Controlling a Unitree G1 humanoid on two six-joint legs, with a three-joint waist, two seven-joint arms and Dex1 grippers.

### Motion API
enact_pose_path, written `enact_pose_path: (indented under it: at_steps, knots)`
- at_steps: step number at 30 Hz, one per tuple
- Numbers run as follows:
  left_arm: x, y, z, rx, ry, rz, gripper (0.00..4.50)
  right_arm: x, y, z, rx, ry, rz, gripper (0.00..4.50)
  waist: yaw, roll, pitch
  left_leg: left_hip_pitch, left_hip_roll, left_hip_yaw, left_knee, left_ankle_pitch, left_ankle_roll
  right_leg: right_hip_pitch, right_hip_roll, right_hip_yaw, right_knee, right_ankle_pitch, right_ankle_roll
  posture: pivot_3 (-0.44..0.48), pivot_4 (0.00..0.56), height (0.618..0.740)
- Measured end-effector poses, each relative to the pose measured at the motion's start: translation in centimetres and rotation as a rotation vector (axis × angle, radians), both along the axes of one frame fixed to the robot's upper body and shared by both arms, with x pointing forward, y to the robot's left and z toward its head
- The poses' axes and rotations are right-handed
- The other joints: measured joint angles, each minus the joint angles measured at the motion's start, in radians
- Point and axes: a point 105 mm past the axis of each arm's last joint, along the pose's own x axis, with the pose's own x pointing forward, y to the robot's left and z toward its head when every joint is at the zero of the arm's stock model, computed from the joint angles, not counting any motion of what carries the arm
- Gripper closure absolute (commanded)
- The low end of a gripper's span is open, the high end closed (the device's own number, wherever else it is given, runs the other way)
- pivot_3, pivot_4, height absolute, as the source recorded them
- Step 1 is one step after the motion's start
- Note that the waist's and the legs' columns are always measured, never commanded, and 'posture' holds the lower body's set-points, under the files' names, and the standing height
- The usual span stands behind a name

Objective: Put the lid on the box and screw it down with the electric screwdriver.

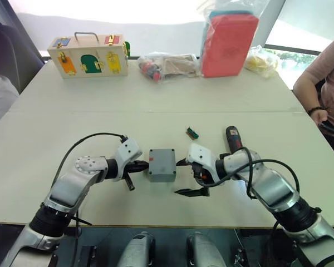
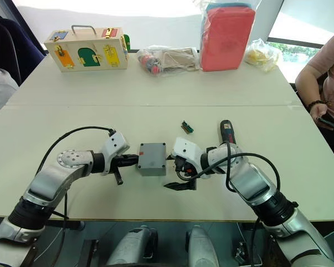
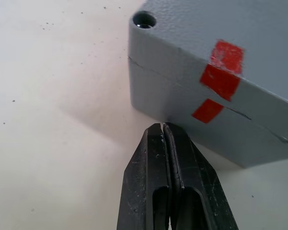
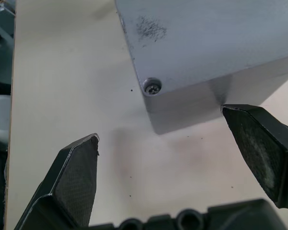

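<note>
- The left gripper (image 3: 164, 128) has its two black fingers pressed together with nothing between them; the tips sit at the foot of the box's (image 1: 162, 167) left wall, touching it or very nearly, just below a split red mark (image 3: 221, 79).
- The right gripper (image 4: 169, 143) is spread wide and empty — one finger's (image 4: 259, 143) tip is against the right wall of the box, the other finger (image 4: 74, 179) lies well clear over bare desk, nearer the front edge.
- The lid (image 4: 211, 38) sits on the box, a thin seam running round below it; in the right wrist view one corner hole holds a screw (image 4: 153, 87), while the corner hole (image 3: 144, 19) in the left wrist view looks dark, and I cannot tell if a screw is in it.
- The box stands between the two grippers on the desk (image 1: 61, 128), near the middle of the front half, not far from the front edge.
- The screwdriver (image 1: 234, 139) lies flat on the desk to the right of the box, just behind the right wrist, untouched by either gripper.
- A small green part (image 1: 192, 133) lies just behind the box, between it and the screwdriver.
- Along the far edge stand a wooden latch box (image 1: 89, 55) at the left, a clear bag of bits (image 1: 167, 65) in the middle, a red pack (image 1: 228, 44) and a yellow bag (image 1: 260, 60) at the right.
- A person's arm (image 1: 317, 83) rests at the right edge of the desk — another person (image 1: 0, 94) sits at the left.
</note>
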Motion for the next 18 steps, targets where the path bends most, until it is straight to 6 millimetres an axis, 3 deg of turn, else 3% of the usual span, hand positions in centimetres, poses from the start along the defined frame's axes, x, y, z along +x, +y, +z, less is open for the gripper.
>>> enact_pose_path:
  at_steps: [3, 5, 7, 13, 16, 18]
  knots:
    - [-0.3, 1.8, 1.4, -0.02, 0.033, 0.003, 4.5, 1.1, -2.0, 2.9, 0.168, 0.045, -0.161, 0.03, -0.001, -0.001, 0.0, 0.0, 0.0, 0.0, 0.0, 0.0, 0.0, -0.001, 0.0, 0.0, 0.0, 0.0, 0.0, 0.0, 0.15, 0.738]
    - [0.0, 2.8, 3.5, -0.059, 0.018, 0.012, 4.5, 1.6, -3.4, 5.4, 0.314, 0.062, -0.252, 0.03, 0.001, -0.001, 0.0, 0.0, 0.0, -0.001, 0.0, -0.001, 0.002, 0.0, 0.0, 0.0, 0.0, 0.0, 0.0, 0.0, 0.15, 0.738]
    - [0.3, 2.9, 5.1, -0.069, -0.011, -0.01, 4.5, 1.8, -4.1, 6.2, 0.398, 0.097, -0.309, 0.03, 0.002, -0.001, 0.0, 0.0, 0.0, -0.001, 0.0, -0.001, 0.002, 0.0, 0.0, 0.0, 0.0, 0.0, 0.0, 0.0, 0.15, 0.738]
    - [0.1, 2.1, 7.0, -0.053, -0.042, -0.11, 4.5, 1.9, -5.9, 2.8, 0.329, 0.136, -0.463, 0.03, 0.0, -0.001, 0.0, 0.0, 0.0, 0.0, 0.0, -0.001, 0.001, 0.0, 0.0, 0.0, 0.0, 0.0, 0.0, 0.0, 0.15, 0.738]
    - [0.0, 1.4, 8.4, -0.057, -0.08, -0.161, 4.5, 2.0, -6.0, 1.9, 0.292, 0.1, -0.487, 0.67, -0.002, -0.001, 0.0, 0.0, 0.0, 0.0, 0.0, -0.001, 0.001, 0.0, 0.0, 0.0, 0.001, 0.0, 0.0, 0.0, 0.15, 0.738]
    - [-0.3, 0.4, 8.7, -0.038, -0.095, -0.212, 4.5, 2.5, -6.1, 1.6, 0.284, 0.064, -0.513, 1.33, -0.003, -0.001, 0.0, 0.0, 0.0, 0.001, 0.0, 0.0, 0.001, 0.0, 0.001, 0.0, 0.001, 0.0, 0.0, 0.0, 0.15, 0.738]
